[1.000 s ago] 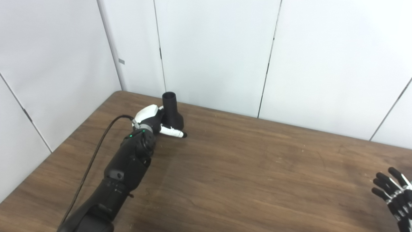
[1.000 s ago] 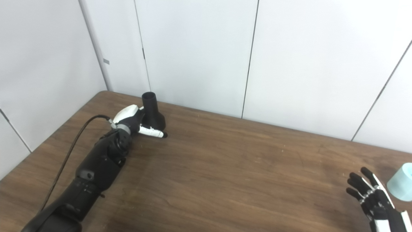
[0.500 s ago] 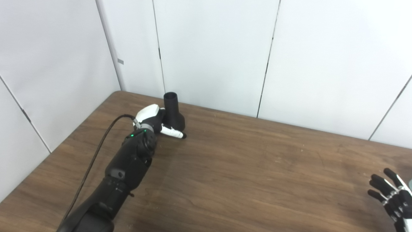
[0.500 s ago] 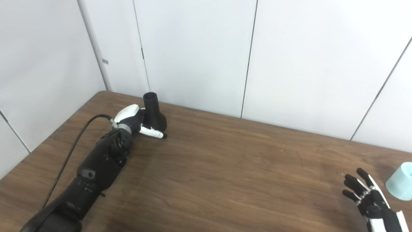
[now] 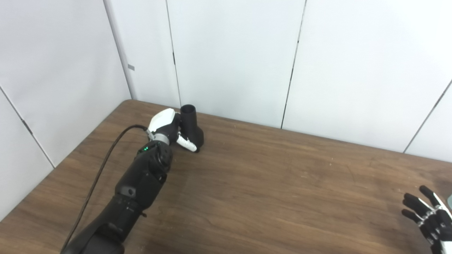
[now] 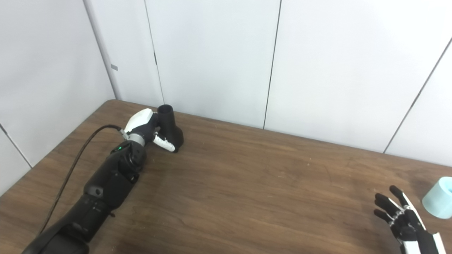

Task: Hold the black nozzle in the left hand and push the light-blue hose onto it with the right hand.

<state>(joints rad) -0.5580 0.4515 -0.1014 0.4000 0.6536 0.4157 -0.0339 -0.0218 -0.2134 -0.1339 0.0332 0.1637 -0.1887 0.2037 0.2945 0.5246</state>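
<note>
The black nozzle (image 5: 191,121) stands upright on the wooden table (image 6: 247,183) near its far left corner, narrow end up. My left hand (image 5: 166,125) is against the nozzle's left side, with its white thumb curled across the front of the wide base. The fingers behind the nozzle are hidden. A short light-blue hose piece (image 6: 438,197) stands at the right edge of the right eye view. My right hand (image 6: 405,220) hovers low just left of it, fingers spread and holding nothing, with a gap between hand and hose.
White wall panels (image 5: 229,56) rise right behind the table's far edge and along its left side, close to the nozzle. A black cable (image 5: 106,165) runs along my left forearm.
My left thumb has folded in from pointing right to lying against the nozzle base. My right hand has sunk a little lower in the picture. The camera has turned slightly.
</note>
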